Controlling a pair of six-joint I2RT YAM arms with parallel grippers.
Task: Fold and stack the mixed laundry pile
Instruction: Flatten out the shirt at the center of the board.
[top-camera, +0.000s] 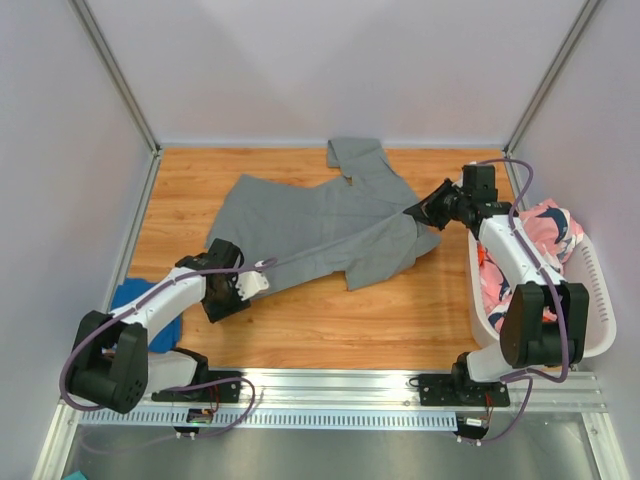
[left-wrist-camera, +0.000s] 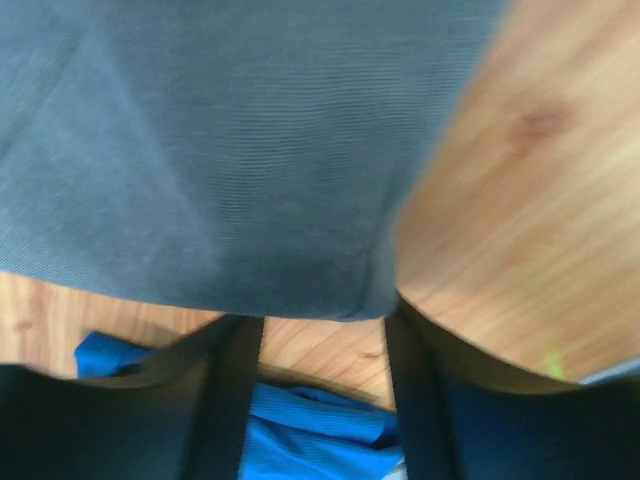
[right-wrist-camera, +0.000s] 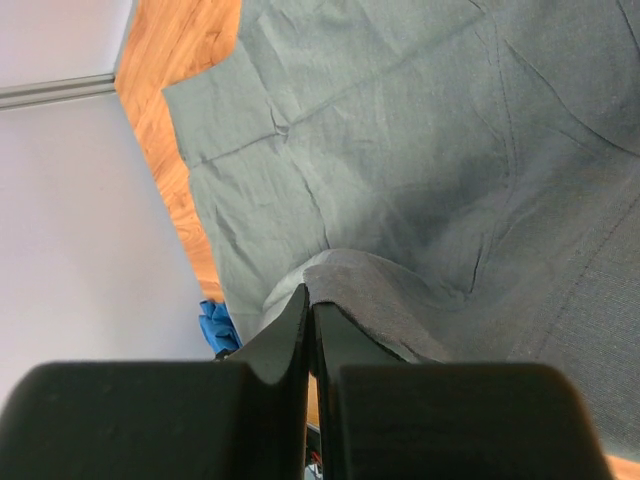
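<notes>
- Step in hand: spreading and squaring the grey garment (top-camera: 320, 225) before its first fold. It lies mostly flat across the middle of the wooden table (top-camera: 400, 320), one narrow part reaching toward the far wall.
- Right gripper (top-camera: 418, 212): jaws closed, pinching a raised fold at the garment's right edge. The wrist view shows the cloth humped up at the fingertips.
- Left gripper (top-camera: 250, 284): jaws apart and holding nothing. It sits at the garment's near-left edge, with the hem just beyond the fingertips in the wrist view. Contact with the cloth cannot be told, as the view is blurred.
- Rest of the pile: blue garment (top-camera: 128, 298) folded on the table at the near left, partly under the left arm. Pink patterned garment (top-camera: 548, 225) and orange garment (top-camera: 488, 285) are in the white basket (top-camera: 600, 300) at the right. The folded blue garment is the start of the stack.
- Judgement: task is early, with one piece laid out and the blue one folded.
- Next move calls for:
  - the left jaws closing on the near-left hem or corner, so both arms hold an edge
  - tension to remove the wrinkles near the right grip
  - a fold carried across the garment
- Risk: an uneven pull from the right side could drag the whole piece and bunch it.
</notes>
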